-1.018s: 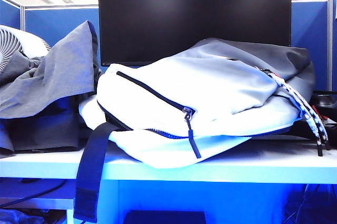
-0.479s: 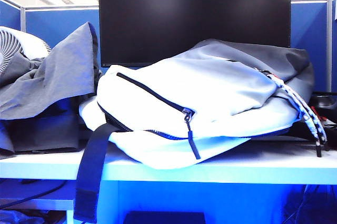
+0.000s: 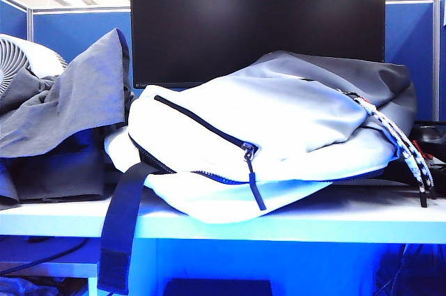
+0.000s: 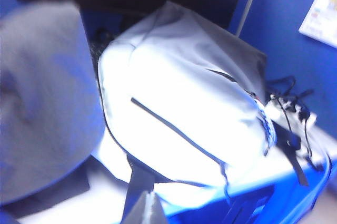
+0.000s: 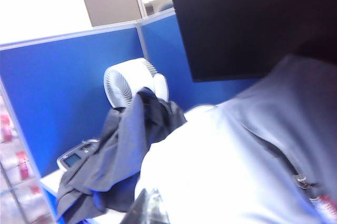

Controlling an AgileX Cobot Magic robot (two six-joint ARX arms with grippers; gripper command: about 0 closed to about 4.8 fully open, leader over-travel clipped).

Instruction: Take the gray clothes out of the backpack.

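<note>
**Grippers closed and empty-handed as gray clothes lie beside backpack**

Fingertips of the left gripper (image 4: 146,209) show only as a closed gray tip at the edge of its wrist view, pinched together with nothing between them. The right gripper (image 5: 152,208) is much the same: a blurred, dark tip, jaws together and holding nothing. Neither arm appears in the exterior view.

Ahead of the left gripper lies the backpack (image 4: 184,113), white face up, its black zipper running slantwise across the front. It rests on its side on the white table (image 3: 362,219), dark-gray back panel rising behind, a wide black strap (image 3: 118,233) hanging over the table's front edge, and white-blue cords (image 3: 408,153) trailing off its right end.

The gray clothes (image 3: 66,111) sit outside the backpack, heaped just to its left and draped up against a white round fan (image 5: 126,84). A large black monitor (image 3: 258,10) stands behind, with blue partition walls (image 3: 80,31) around.
</note>
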